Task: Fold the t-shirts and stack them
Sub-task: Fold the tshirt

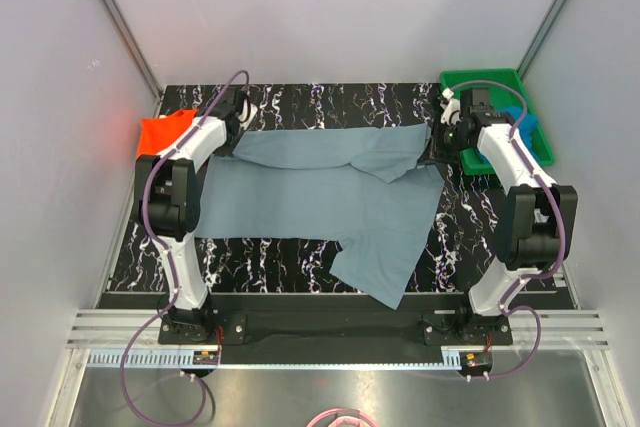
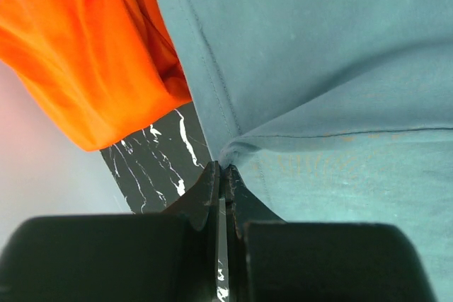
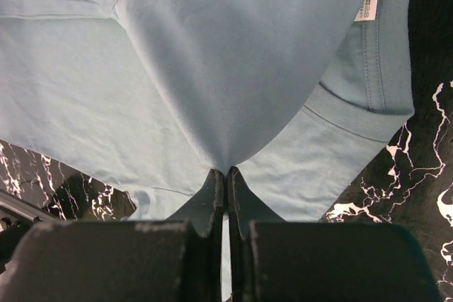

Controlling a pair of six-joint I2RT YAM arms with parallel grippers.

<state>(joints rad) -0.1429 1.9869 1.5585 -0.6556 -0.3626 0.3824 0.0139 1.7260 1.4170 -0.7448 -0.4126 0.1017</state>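
The large grey-blue t-shirt (image 1: 320,197) lies spread across the black marbled table, its far edge folded over toward the middle. My left gripper (image 1: 240,125) is shut on the shirt's far left corner (image 2: 233,152), jaws pinching the cloth. My right gripper (image 1: 441,142) is shut on the far right edge of the same shirt (image 3: 219,104), the fabric drawn to a point between the tips; a white label shows near the collar. An orange-red t-shirt (image 1: 163,131) lies bunched at the far left, close to the left gripper (image 2: 224,169). A bright blue t-shirt (image 1: 528,127) sits in the tray.
A green plastic tray (image 1: 483,79) stands at the far right corner behind the right arm. White walls enclose the table on three sides. One sleeve of the grey-blue shirt hangs toward the near table edge (image 1: 385,282).
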